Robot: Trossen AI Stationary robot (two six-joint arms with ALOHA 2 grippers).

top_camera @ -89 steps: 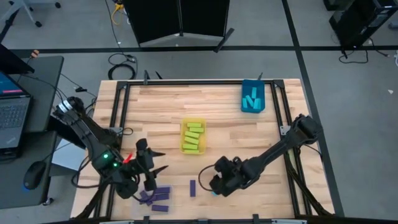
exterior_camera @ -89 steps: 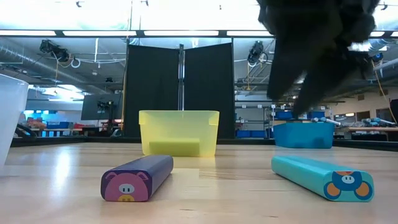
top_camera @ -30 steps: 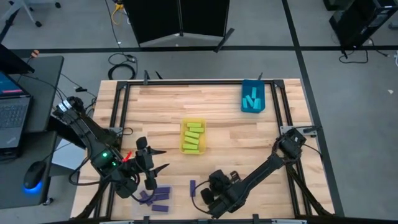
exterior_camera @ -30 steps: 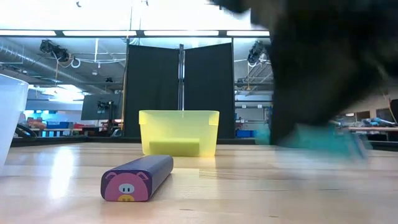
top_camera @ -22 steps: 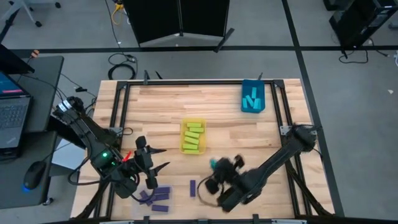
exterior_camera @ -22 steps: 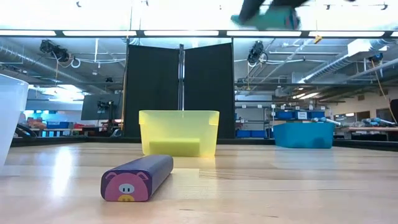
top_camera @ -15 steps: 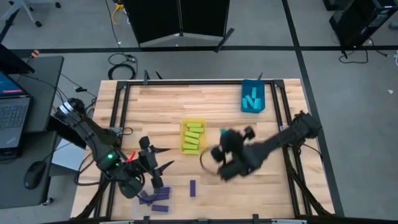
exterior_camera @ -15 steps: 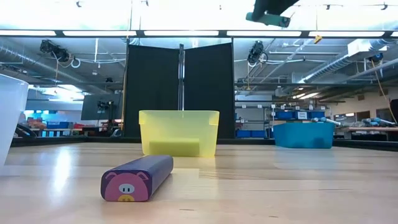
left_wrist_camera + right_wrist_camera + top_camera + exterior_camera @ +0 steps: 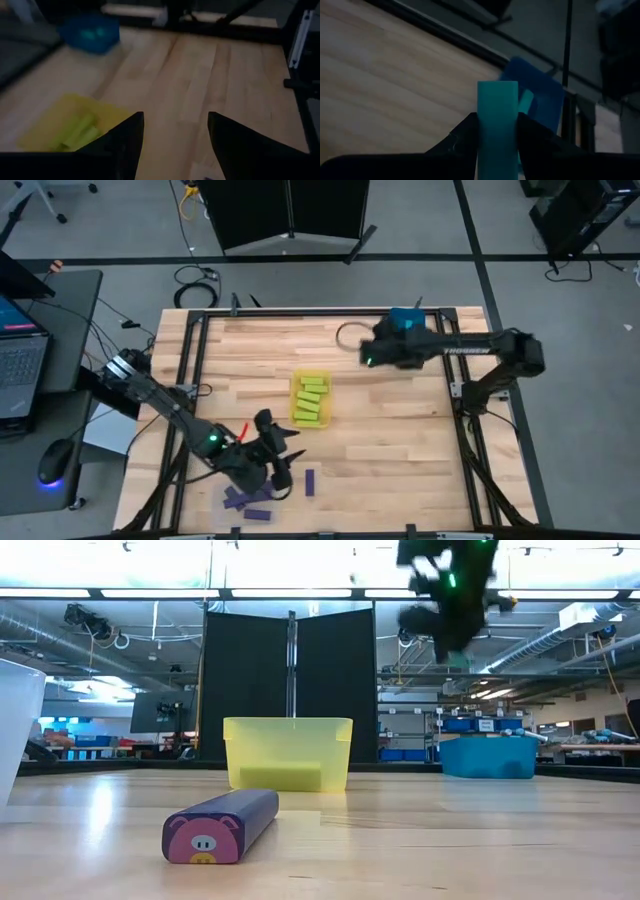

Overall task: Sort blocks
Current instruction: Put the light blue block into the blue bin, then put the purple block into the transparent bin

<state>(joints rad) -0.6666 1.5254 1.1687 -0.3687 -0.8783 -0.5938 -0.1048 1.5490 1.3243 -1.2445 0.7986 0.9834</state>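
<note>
My right gripper (image 9: pixel 395 335) hangs high over the table's far right, beside the blue bin (image 9: pixel 410 320), and is shut on a cyan block (image 9: pixel 497 107). In the low view it shows at the top (image 9: pixel 450 610). My left gripper (image 9: pixel 289 465) is open near the front edge with nothing between its fingers (image 9: pixel 175 145). It stands between a cluster of purple blocks (image 9: pixel 250 498) and a lone purple block (image 9: pixel 309 481). That block lies flat on the wood, its pig-face end toward the low camera (image 9: pixel 220 825). Yellow-green blocks lie in the yellow bin (image 9: pixel 311 400). My right gripper pinches the cyan block's two long sides (image 9: pixel 497 140) between its two fingers (image 9: pixel 532 137). The block lies along the fingers, and its free end (image 9: pixel 497 87) sticks out past them toward the blue bin (image 9: pixel 537 97). The fingers slant down toward the far right. The block is lifted clear of the table.
A clear bin (image 9: pixel 15 730) stands at the near left in the low view. The yellow bin (image 9: pixel 288 752) is mid-table and the blue bin (image 9: pixel 490 756) is at the far right. A laptop and a mouse sit on a side desk (image 9: pixel 40 370) left of the table.
My right gripper has risen from the table's near edge with the cyan block and swung toward the far right, up to the blue bin. My left gripper has moved toward the table's right edge, nearer the lone purple block, and has sunk a little.
</note>
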